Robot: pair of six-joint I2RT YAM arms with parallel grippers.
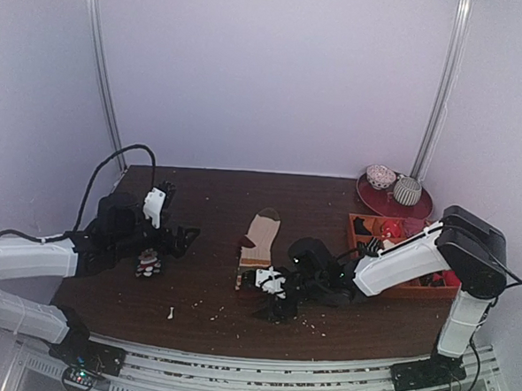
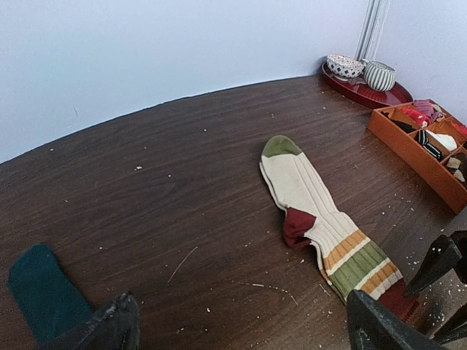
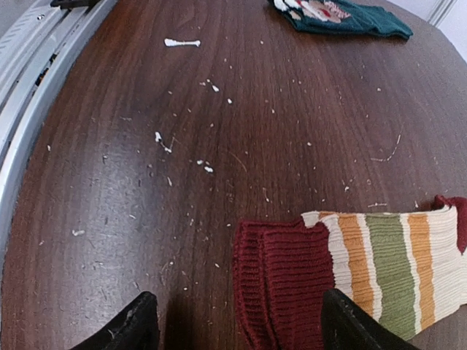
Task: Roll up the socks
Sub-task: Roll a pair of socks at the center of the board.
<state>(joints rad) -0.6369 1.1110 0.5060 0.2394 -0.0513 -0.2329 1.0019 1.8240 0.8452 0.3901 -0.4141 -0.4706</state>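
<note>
The cream striped socks (image 1: 259, 238) lie flat in the middle of the table, toe end far, dark-red cuff near. In the left wrist view the socks (image 2: 314, 211) stretch from a green toe to orange and green stripes. In the right wrist view the dark-red cuff (image 3: 281, 281) lies between my open right fingers. My right gripper (image 1: 271, 295) (image 3: 237, 328) is open over the cuff end. My left gripper (image 1: 186, 238) (image 2: 241, 328) is open and empty, left of the socks.
A small dark green sock with a red-and-white pattern (image 1: 148, 263) (image 3: 339, 14) lies under the left arm. An orange tray (image 1: 365, 227) with sock bundles and a red plate (image 1: 393, 204) with two bowls stand at the back right. Crumbs dot the table.
</note>
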